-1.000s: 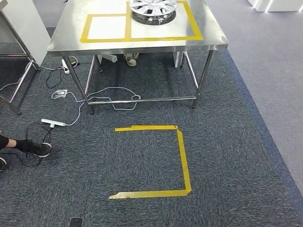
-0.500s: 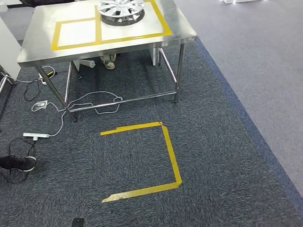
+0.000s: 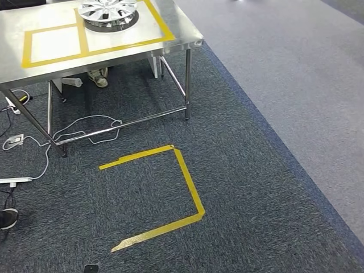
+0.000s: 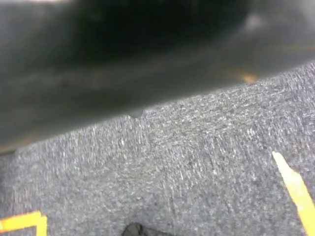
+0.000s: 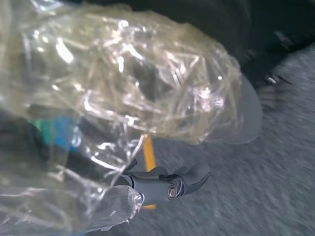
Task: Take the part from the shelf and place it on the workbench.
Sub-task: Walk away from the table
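In the right wrist view, my own hand wrapped in crinkled clear plastic (image 5: 122,83) sits close to the camera, with a grey rounded edge sticking out of the wrap. My right hand (image 5: 163,184) holds nothing, and one dark finger shows under the plastic. The steel workbench (image 3: 180,40) stands ahead at the upper left of the head view. Yellow tape marks two boxes on its top. A silver wheel cover (image 3: 109,10) lies in one box and the other box (image 3: 53,42) is bare. The left wrist view looks down at blurred grey carpet.
A yellow tape outline (image 3: 189,187) marks the dark carpet in front of the workbench. White cables and a power strip (image 3: 86,122) lie under the bench, beside a person's shoes (image 3: 98,78). Another shoe (image 3: 7,218) is at the left edge. Lighter carpet (image 3: 300,85) stretches off to the right.
The camera has swung to the right, so the workbench, floor tape and cables have slid left in the picture. The things themselves have not moved.
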Action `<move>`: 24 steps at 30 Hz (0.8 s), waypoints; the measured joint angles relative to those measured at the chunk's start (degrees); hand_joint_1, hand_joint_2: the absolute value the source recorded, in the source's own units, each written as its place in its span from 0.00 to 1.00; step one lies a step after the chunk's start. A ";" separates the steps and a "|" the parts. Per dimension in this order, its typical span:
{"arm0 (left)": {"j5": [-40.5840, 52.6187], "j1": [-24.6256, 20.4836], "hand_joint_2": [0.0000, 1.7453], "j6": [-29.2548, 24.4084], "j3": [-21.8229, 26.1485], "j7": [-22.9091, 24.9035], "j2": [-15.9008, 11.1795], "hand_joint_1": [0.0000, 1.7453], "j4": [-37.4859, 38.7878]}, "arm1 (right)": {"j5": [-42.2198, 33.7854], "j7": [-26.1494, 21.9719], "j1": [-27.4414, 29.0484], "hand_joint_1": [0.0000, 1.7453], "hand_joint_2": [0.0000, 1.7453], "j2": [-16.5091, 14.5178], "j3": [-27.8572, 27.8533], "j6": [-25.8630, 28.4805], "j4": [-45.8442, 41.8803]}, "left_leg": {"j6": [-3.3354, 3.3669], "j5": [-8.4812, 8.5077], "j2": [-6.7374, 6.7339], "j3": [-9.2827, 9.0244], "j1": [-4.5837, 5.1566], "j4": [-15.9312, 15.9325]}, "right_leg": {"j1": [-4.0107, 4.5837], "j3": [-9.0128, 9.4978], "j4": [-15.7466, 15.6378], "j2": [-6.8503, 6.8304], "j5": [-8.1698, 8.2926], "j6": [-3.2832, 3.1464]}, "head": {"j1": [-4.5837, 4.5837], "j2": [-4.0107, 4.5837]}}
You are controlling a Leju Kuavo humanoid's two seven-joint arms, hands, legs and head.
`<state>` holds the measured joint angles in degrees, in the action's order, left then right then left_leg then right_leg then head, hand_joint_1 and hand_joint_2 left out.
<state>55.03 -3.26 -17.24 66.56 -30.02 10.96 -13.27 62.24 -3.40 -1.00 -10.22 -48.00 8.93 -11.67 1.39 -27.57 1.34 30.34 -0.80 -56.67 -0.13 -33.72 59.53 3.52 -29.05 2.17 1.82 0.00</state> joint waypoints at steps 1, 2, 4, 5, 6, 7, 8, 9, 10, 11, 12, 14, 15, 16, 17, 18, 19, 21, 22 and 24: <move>-0.87 0.06 0.00 0.39 0.44 -0.23 0.04 0.00 0.00 | 0.12 0.53 -0.03 0.00 0.00 -0.18 0.09 -0.22 0.03 | 0.20 0.06 -0.72 0.05 0.01 0.08 | -0.04 -1.44 3.10 -1.43 -1.80 0.19 | -0.16 0.00; -1.76 0.14 0.00 0.70 0.95 -0.48 0.07 0.00 0.00 | 0.18 1.14 -0.09 0.00 0.00 -0.37 0.16 -0.41 0.04 | 0.30 0.05 -1.45 0.14 0.06 0.07 | -0.10 -3.30 6.96 -2.37 -3.79 0.41 | -0.33 0.00; -3.57 0.22 0.00 1.34 2.15 -0.98 0.07 0.00 0.00 | 0.21 2.64 -0.13 0.00 0.00 -0.70 0.21 -0.70 0.06 | 0.32 0.04 -3.05 0.25 0.15 0.04 | -0.31 -5.94 12.89 -2.94 -5.98 0.77 | -0.33 0.00; -4.48 0.16 0.00 1.61 2.80 -1.21 0.06 0.00 0.00 | 0.21 3.41 -0.07 0.00 0.00 -0.84 0.22 -0.83 0.07 | 0.31 0.03 -3.78 0.27 0.16 0.03 | -0.40 -5.83 13.12 -3.10 -5.57 0.87 | -0.34 0.00; -5.33 0.07 0.00 1.87 3.45 -1.39 0.05 0.00 0.00 | 0.21 4.09 -0.01 0.00 0.00 -0.92 0.23 -0.97 0.08 | 0.26 0.00 -4.42 0.24 0.16 0.02 | -0.46 -4.52 11.04 -3.41 -4.20 0.89 | -0.35 0.00; -6.04 -0.02 0.00 2.10 4.06 -1.51 0.06 0.00 0.00 | 0.21 4.58 0.02 0.00 0.00 -0.99 0.24 -1.10 0.09 | 0.17 -0.04 -5.00 0.15 0.16 0.02 | -0.50 -2.26 7.22 -4.12 -2.35 0.82 | -0.35 0.00; -6.53 -0.09 0.00 2.22 4.59 -1.56 0.05 0.00 0.00 | 0.21 4.91 -0.03 0.00 0.00 -1.03 0.25 -1.20 0.09 | -0.01 -0.13 -5.50 0.05 0.27 -0.02 | -0.41 0.13 2.94 -5.39 -0.95 0.67 | -0.38 0.00; -6.83 -0.13 0.00 2.33 5.08 -1.60 0.05 0.00 0.00 | 0.21 5.13 -0.14 0.00 0.00 -1.07 0.26 -1.28 0.09 | -0.29 -0.21 -5.97 -0.05 0.40 -0.07 | -0.29 2.14 -0.44 -6.32 0.06 0.38 | -0.32 0.00; -7.00 -0.17 0.00 2.43 5.48 -1.62 0.05 0.00 0.00 | 0.21 5.26 -0.23 0.00 0.00 -1.15 0.27 -1.33 0.09 | -0.60 -0.26 -6.41 -0.15 0.53 -0.11 | -0.16 3.22 -2.48 -6.94 0.50 0.08 | -0.22 0.00; -7.10 -0.22 0.00 2.48 5.81 -1.66 0.05 0.00 0.00 | 0.21 5.36 -0.27 0.00 0.00 -1.24 0.28 -1.37 0.09 | -0.94 -0.28 -6.85 -0.24 0.63 -0.13 | 0.00 3.43 -3.20 -7.04 0.49 -0.22 | -0.12 0.00; -7.18 -0.32 0.00 2.53 6.06 -1.69 0.07 0.00 0.00 | 0.20 5.42 -0.22 0.00 0.00 -1.31 0.28 -1.41 0.09 | -1.26 -0.28 -7.29 -0.36 0.61 -0.09 | 0.06 3.27 -3.18 -6.42 0.63 -0.57 | -0.03 0.00; -7.55 -0.54 0.00 2.62 6.57 -1.80 0.06 0.00 0.00 | 0.16 5.58 -0.05 0.00 0.00 -1.44 0.28 -1.46 0.10 | -2.00 -1.10 -6.46 -0.33 0.38 -0.72 | -0.11 3.32 -3.41 -5.50 0.96 -1.30 | 0.04 0.00; -7.82 -0.59 0.00 2.69 6.86 -1.86 0.06 0.00 0.00 | 0.11 5.72 -0.04 0.00 0.00 -1.51 0.28 -1.47 0.11 | -2.30 -2.39 -5.22 0.18 0.29 -2.21 | -0.23 3.46 -3.56 -5.02 1.20 -1.70 | 0.13 0.00; -8.09 -0.58 0.00 2.77 7.19 -1.91 0.04 0.00 0.00 | 0.07 5.92 -0.08 0.00 0.00 -1.58 0.28 -1.47 0.11 | -2.53 -4.22 -3.76 1.23 0.20 -4.87 | -0.35 3.60 -3.65 -4.50 1.42 -2.01 | 0.23 0.00; -8.38 -0.53 0.00 2.83 7.50 -1.98 0.04 0.00 0.00 | 0.02 6.18 -0.15 0.00 0.00 -1.67 0.28 -1.47 0.10 | -2.60 -6.34 -2.56 2.77 0.19 -8.60 | -0.32 3.47 -3.63 -3.90 1.54 -2.20 | 0.33 0.00; -8.63 -0.46 0.00 2.85 7.81 -2.04 0.04 0.00 0.00 | -0.01 6.41 -0.17 0.00 0.00 -1.75 0.28 -1.48 0.10 | -2.60 -8.02 -2.12 4.44 0.18 -12.41 | -0.27 3.39 -3.60 -3.25 1.61 -2.30 | 0.35 0.00; -8.87 -0.41 0.00 2.83 8.10 -2.13 0.06 0.00 0.00 | -0.03 6.62 -0.16 0.00 0.00 -1.82 0.28 -1.51 0.10 | -2.57 -8.85 -1.93 5.74 0.18 -15.27 | -0.22 3.36 -3.56 -2.54 1.63 -2.33 | 0.34 0.00; -9.23 -0.43 0.00 2.80 8.53 -2.31 0.13 0.00 0.00 | -0.13 6.83 -0.09 0.00 0.00 -1.92 0.28 -1.63 0.11 | -2.36 -7.00 -1.72 5.88 0.18 -15.13 | -0.16 3.37 -3.41 -1.03 1.64 -2.34 | 0.35 0.00; -9.36 -0.48 0.00 2.79 8.64 -2.39 0.15 0.00 0.00 | -0.22 6.89 -0.09 0.00 0.00 -1.95 0.28 -1.69 0.11 | -2.18 -4.76 -1.33 4.66 0.17 -12.16 | -0.15 3.41 -3.32 -0.28 1.62 -2.30 | 0.36 0.00; -9.49 -0.58 0.00 2.80 8.89 -2.52 0.17 0.00 0.00 | -0.43 7.10 -0.22 0.00 0.00 -2.05 0.28 -1.76 0.10 | -1.71 -0.94 0.90 1.66 0.03 -4.80 | -0.08 3.25 -3.00 1.17 1.56 -2.04 | 0.34 0.00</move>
<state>45.54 -3.84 -14.44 75.44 -32.54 11.13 -13.27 61.81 3.69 -1.22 -12.28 -47.72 7.17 -11.57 -0.32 -28.51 2.25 31.99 -0.77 -61.47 -0.21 -30.47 56.53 4.69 -27.48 0.13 2.15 0.00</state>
